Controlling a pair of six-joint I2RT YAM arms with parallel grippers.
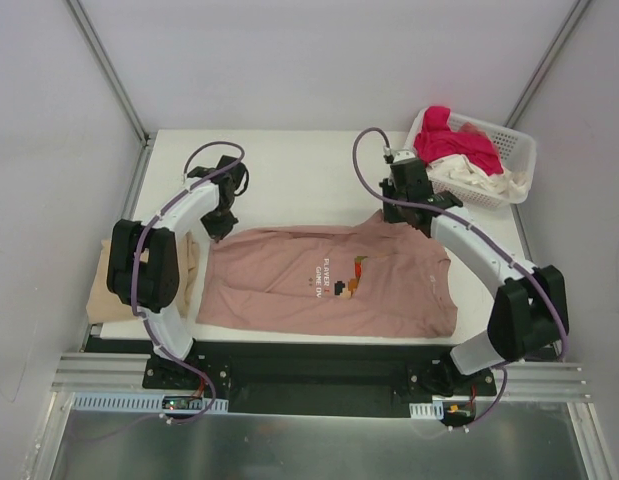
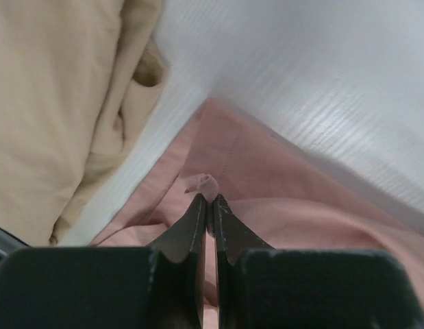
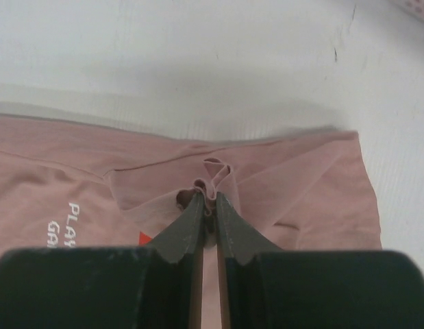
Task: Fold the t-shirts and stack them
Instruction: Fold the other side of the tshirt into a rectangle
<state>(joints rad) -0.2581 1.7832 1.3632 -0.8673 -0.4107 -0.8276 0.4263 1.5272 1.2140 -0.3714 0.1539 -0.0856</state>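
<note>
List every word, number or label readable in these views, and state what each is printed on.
"PLA" above "GA": white letters of the print on the pink t-shirt, right wrist view; the rest is hidden.
"PLAYER" and "GAME", as far as legible: the same print in the top view, lying sideways; what follows is too small to read.
Nothing readable on the tan t-shirt or the basket; the left wrist view shows no text.

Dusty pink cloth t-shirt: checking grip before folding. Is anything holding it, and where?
Both grippers hold the dusty pink printed t-shirt: the left gripper pinches its far left corner, the right gripper a pucker by its far sleeve.
</note>
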